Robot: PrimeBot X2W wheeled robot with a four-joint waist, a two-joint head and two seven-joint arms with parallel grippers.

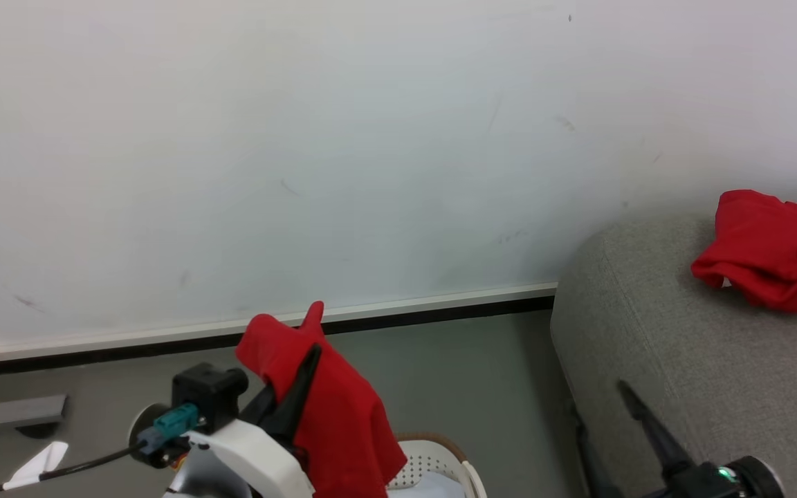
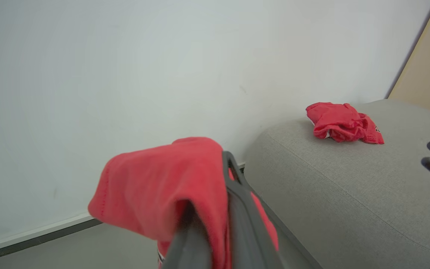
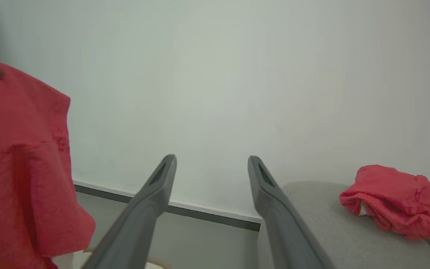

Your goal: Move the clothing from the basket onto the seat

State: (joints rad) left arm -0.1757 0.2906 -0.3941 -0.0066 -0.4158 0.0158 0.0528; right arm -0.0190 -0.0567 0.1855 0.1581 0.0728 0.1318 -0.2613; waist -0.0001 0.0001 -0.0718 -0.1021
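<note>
Left gripper (image 1: 312, 356): clamped tight on red garment (image 1: 343, 415), cloth draped over the fingers, at 7 o'clock in head view.
Right gripper (image 3: 210, 164): fingers spread wide, nothing between them, at 5 o'clock.
Basket (image 1: 440, 443): at 6 o'clock, mostly cut off; pale cloth (image 1: 426, 487) lying inside.
Seat (image 1: 682, 346): at 4 o'clock; second red garment (image 1: 772, 256) crumpled on top, at 3 o'clock.

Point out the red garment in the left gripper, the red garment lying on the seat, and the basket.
Held red garment (image 1: 343, 415): head view, middle of the hanging fabric.
Crumpled red garment (image 1: 772, 256): head view, centre of the heap.
Basket (image 1: 433, 469): head view, perforated white wall.
</note>
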